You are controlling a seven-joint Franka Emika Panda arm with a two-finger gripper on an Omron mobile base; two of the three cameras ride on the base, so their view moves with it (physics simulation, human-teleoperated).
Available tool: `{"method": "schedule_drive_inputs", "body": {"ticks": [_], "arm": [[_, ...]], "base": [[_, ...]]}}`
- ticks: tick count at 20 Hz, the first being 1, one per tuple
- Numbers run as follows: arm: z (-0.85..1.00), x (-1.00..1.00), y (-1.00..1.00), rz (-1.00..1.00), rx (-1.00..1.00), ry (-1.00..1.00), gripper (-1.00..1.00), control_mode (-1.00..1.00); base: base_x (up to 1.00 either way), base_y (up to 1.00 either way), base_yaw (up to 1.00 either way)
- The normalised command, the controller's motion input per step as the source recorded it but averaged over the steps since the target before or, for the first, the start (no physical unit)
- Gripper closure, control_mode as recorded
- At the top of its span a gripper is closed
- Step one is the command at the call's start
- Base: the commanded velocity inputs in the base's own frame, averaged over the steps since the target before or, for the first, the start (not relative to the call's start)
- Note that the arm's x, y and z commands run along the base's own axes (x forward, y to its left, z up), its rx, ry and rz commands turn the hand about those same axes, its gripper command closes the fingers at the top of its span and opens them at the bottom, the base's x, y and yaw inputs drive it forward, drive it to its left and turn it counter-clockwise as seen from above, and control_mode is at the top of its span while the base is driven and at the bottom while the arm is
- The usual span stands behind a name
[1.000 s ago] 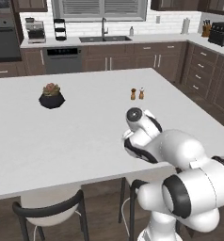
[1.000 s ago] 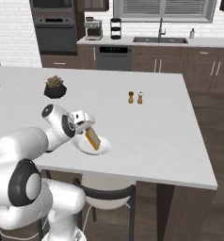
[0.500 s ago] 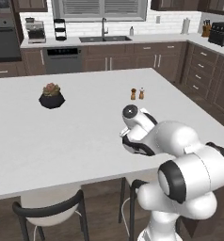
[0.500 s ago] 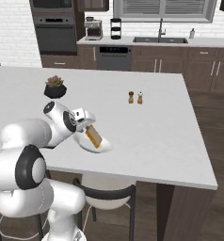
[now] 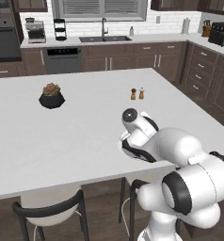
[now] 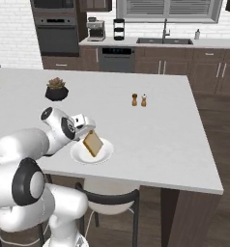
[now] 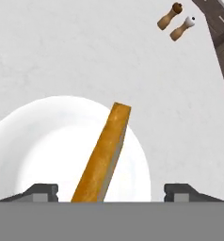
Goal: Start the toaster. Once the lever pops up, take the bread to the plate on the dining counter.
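Since a moment ago your gripper (image 7: 111, 189) has let go — jaws now apart, fingertips (image 7: 41, 190) clear of the bread (image 7: 102, 156), which stands tilted on the plate (image 7: 34, 141).

In the left base view the arm's white links cover the plate and bread. In the hand view the bread's (image 7: 102, 157) lower end and the plate's (image 7: 34, 141) rim at 6 o'clock are cut off.

Bright even rendered light, soft faint shadows, slightly blurry, no glare
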Motion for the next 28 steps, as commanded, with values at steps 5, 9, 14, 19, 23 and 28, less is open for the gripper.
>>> {"method": "schedule_drive_inputs", "body": {"ticks": [5,9,14,19,23,28], "arm": [[0.17,-0.35,0.17,0.00,0.00,0.00,-1.00,-1.00],[0.33,-0.38,0.23,0.00,0.00,0.00,-1.00,-1.00],[0.46,-0.52,0.27,0.00,0.00,0.00,-1.00,-1.00],[0.50,-0.68,0.22,0.00,0.02,-0.07,-1.00,-1.00],[0.36,-0.75,0.30,0.00,0.08,-0.12,-1.00,-1.00],[0.59,-0.52,0.18,0.00,0.08,-0.14,-1.00,-1.00]], "base": [[0.00,0.00,0.00],[0.00,0.00,0.00],[0.00,0.00,0.00],[0.00,0.00,0.00],[0.00,0.00,0.00],[0.00,0.00,0.00]]}}
